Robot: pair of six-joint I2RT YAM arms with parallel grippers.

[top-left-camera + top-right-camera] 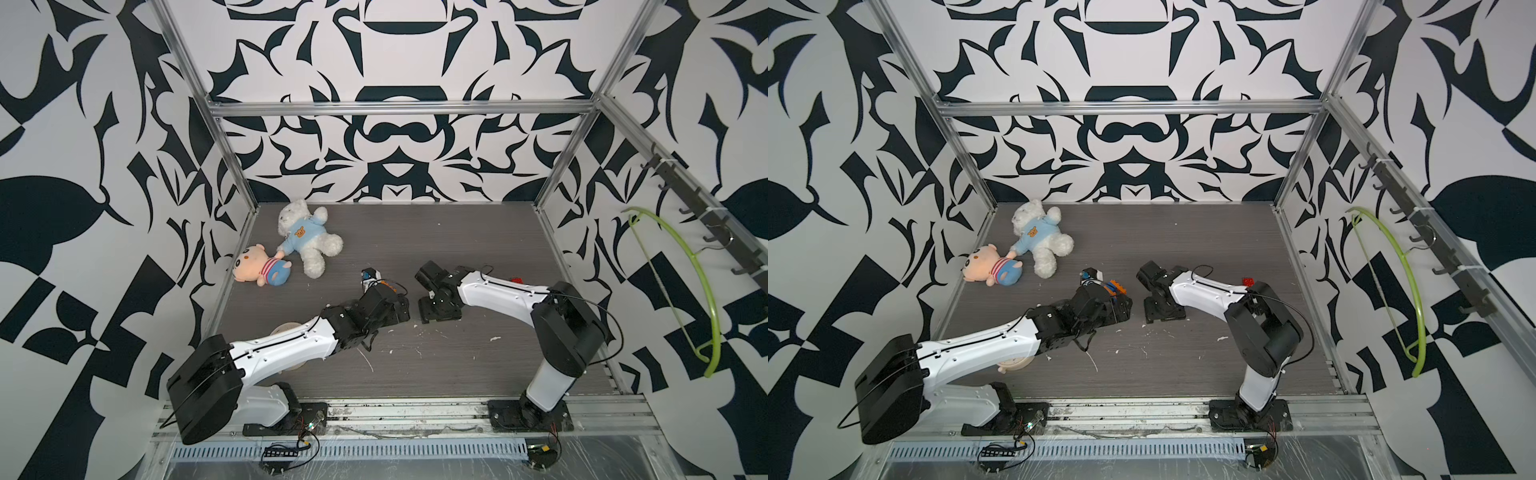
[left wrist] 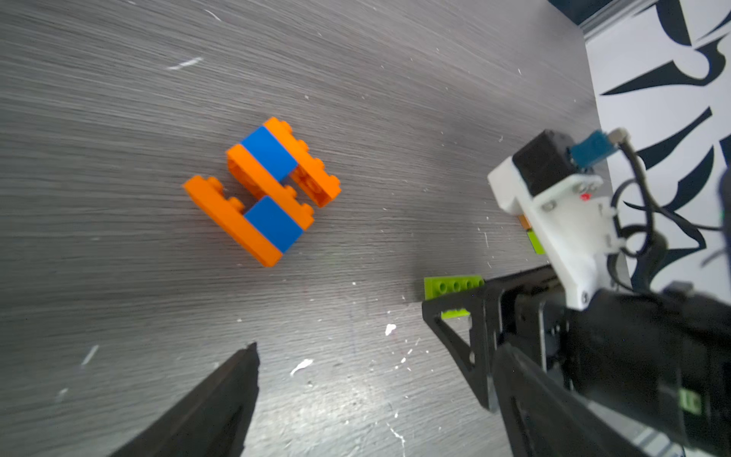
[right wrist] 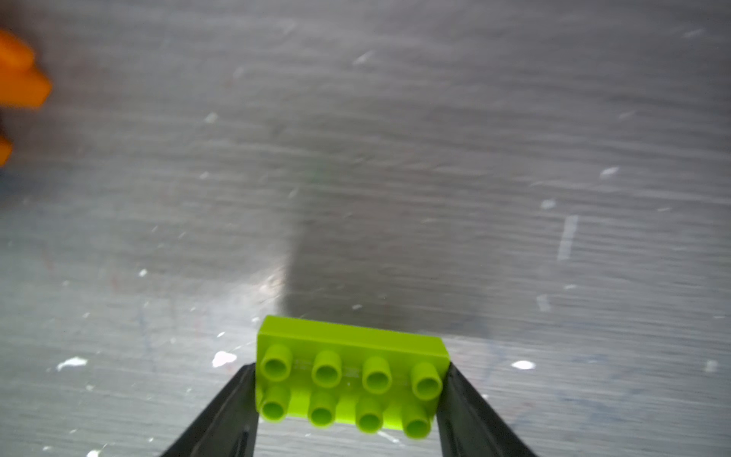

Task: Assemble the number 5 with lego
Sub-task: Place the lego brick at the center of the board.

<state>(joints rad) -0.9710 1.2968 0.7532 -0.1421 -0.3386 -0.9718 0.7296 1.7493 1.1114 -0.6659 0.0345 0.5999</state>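
An orange-and-blue lego assembly (image 2: 261, 190) lies flat on the grey table: three orange bars joined by two blue squares. A top view shows part of it (image 1: 1115, 286) beside the left arm's end. My left gripper (image 2: 375, 348) hovers short of it, open, with only bare table between its fingers. My right gripper (image 3: 350, 368) is shut on a lime green lego brick (image 3: 352, 380), studs facing the camera, held by its two short ends just above the table. In the left wrist view that brick (image 2: 451, 287) sits to one side of the assembly. In a top view the right gripper (image 1: 438, 311) hides the brick.
A red brick (image 1: 516, 279) lies behind the right arm. Small orange and lime pieces (image 2: 532, 237) peek from behind a white camera mount. A white teddy (image 1: 307, 237) and a pink doll (image 1: 259, 270) lie back left. A cream clock (image 1: 1013, 363) sits under the left arm.
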